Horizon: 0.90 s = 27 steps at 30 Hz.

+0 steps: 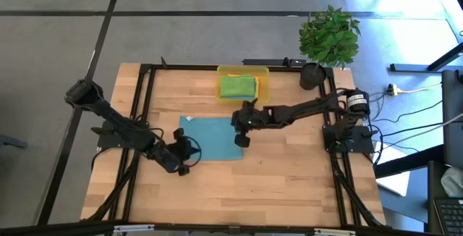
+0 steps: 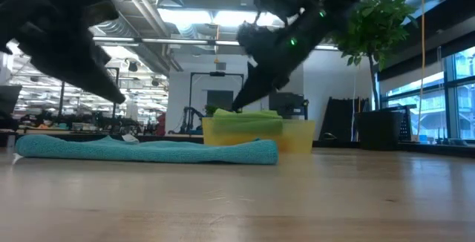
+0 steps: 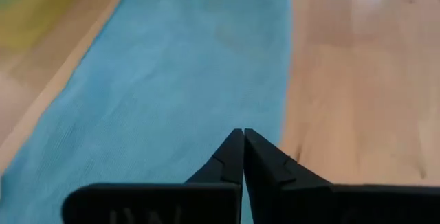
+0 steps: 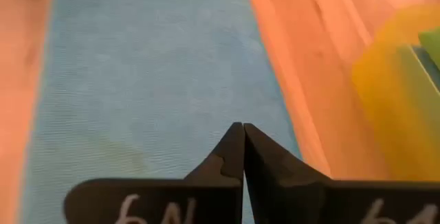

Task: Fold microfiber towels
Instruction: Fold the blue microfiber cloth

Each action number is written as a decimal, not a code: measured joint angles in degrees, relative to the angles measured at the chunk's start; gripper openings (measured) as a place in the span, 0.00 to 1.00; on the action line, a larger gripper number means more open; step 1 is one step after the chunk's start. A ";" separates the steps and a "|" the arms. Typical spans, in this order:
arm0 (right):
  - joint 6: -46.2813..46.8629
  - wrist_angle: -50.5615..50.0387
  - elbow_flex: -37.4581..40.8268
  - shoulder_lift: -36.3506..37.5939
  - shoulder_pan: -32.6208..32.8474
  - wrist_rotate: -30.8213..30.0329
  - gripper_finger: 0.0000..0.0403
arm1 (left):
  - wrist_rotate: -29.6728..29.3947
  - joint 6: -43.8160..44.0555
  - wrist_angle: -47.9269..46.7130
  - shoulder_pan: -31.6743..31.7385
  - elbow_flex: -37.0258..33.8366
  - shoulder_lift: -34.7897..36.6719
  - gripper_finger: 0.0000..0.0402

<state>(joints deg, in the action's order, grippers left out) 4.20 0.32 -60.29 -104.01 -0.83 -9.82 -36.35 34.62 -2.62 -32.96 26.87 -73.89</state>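
Note:
One teal-blue microfiber towel (image 1: pixel 212 139) lies flat on the wooden table as a rectangle, and it shows as a low strip in the low view (image 2: pixel 148 150). My left gripper (image 3: pixel 243 133) is shut and empty. It hovers over the towel's near left corner (image 1: pixel 187 153). My right gripper (image 4: pixel 243 126) is also shut and empty, above the towel's right edge (image 1: pixel 241 140). The low view shows both sets of fingertips clear of the cloth. A folded green towel (image 1: pixel 237 86) rests in the yellow tray (image 1: pixel 263 84).
The translucent yellow tray stands at the table's far edge, just beyond the teal towel. A potted plant (image 1: pixel 327 37) stands at the far right corner. Bare wood (image 1: pixel 246 192) stretches along the near side. A black frame (image 1: pixel 137 120) borders the table's sides.

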 joint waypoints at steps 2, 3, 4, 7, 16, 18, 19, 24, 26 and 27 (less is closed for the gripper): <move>0.02 -5.16 -3.12 0.03 -0.44 1.38 0.02 | 1.80 -1.13 -3.89 0.77 3.05 -0.85 0.01; 0.03 -7.51 -4.10 0.05 -0.76 1.69 0.02 | 2.90 -1.37 -5.85 1.11 3.96 -1.27 0.00; 0.01 -9.74 -4.62 0.04 -1.16 2.05 0.02 | 3.85 -1.25 -7.24 1.51 4.50 -1.79 0.00; 0.03 -13.39 -4.94 0.04 -2.40 2.08 0.01 | 5.46 1.39 -9.55 2.16 4.48 -3.30 0.00; -1.43 -12.00 -5.05 -5.94 -6.33 8.09 0.01 | 6.94 3.51 -8.97 5.98 3.13 -4.36 0.00; -1.12 -12.89 -5.03 -7.78 -7.27 8.04 0.01 | 8.90 3.36 -9.64 7.41 3.13 -4.35 0.00; -0.66 -12.89 -5.04 -8.32 -7.69 8.09 0.01 | 10.62 3.65 -10.28 8.18 3.16 -4.49 0.00; 0.05 -14.60 -5.33 -8.92 -8.08 6.43 0.00 | 14.73 6.12 -16.23 10.93 3.17 -4.65 0.00; 1.14 -16.81 -5.36 -8.47 -7.67 6.25 0.00 | 14.82 6.77 -17.84 11.71 3.17 -4.65 0.00; 1.81 -18.09 -5.41 -8.33 -7.31 6.19 0.00 | 14.88 6.79 -18.07 12.12 3.17 -4.65 0.00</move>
<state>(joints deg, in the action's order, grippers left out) 6.00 -17.77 -65.70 -112.34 -8.14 -3.63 -21.47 41.41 -20.69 -20.84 30.04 -78.54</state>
